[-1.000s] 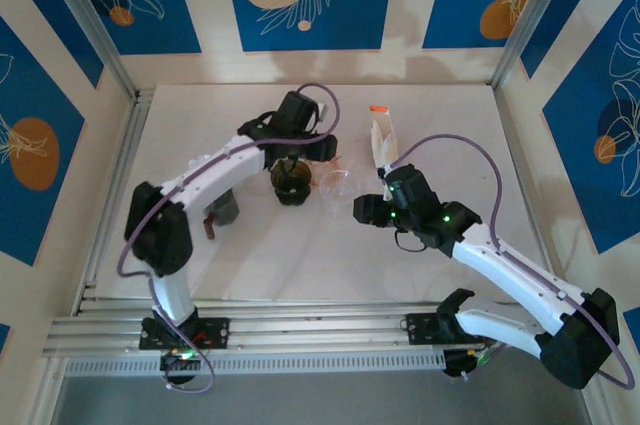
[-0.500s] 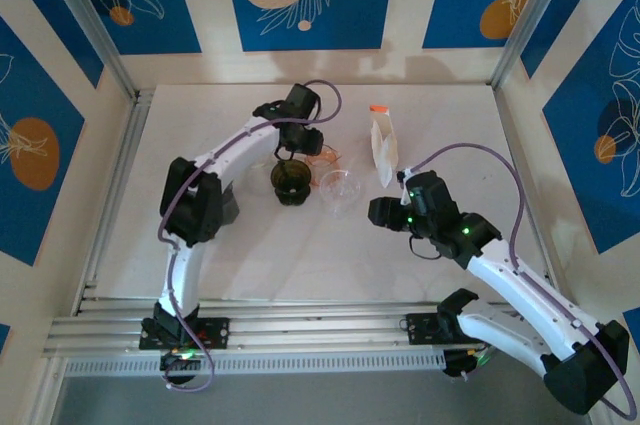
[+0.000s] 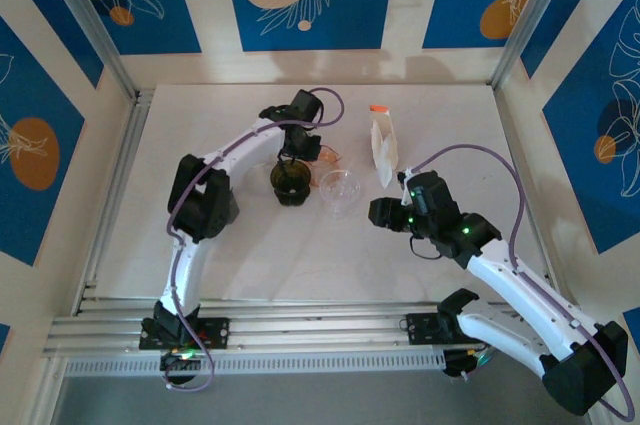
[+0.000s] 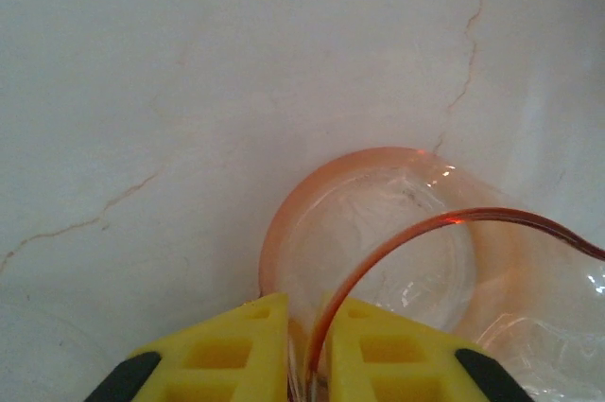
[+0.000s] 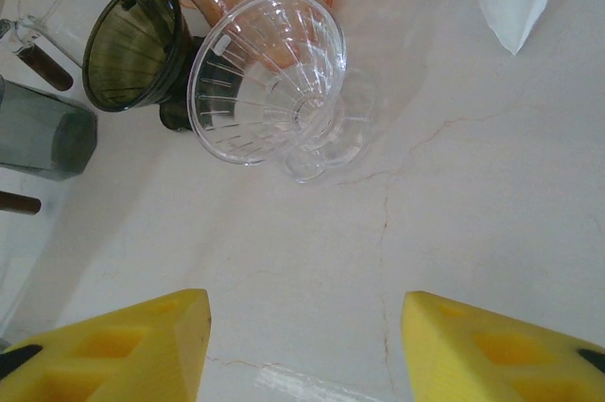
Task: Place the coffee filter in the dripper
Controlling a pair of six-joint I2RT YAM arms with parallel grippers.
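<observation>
Pinching rim of orange dripper (image 4: 273, 239), partly cropped, left claw (image 4: 304, 322); right claw (image 5: 302, 312) wide.

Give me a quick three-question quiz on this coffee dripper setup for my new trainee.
1. True or false: the right hand holds the clear dripper.
2. The left hand pinches: A) the dark dripper, B) the rim of the orange dripper, C) a spoon.
3. In the overhead view, the white filter pack lies to which side of the clear dripper?
Key: 1 false, its fingers are open and clear of it; 2 B; 3 right.
</observation>
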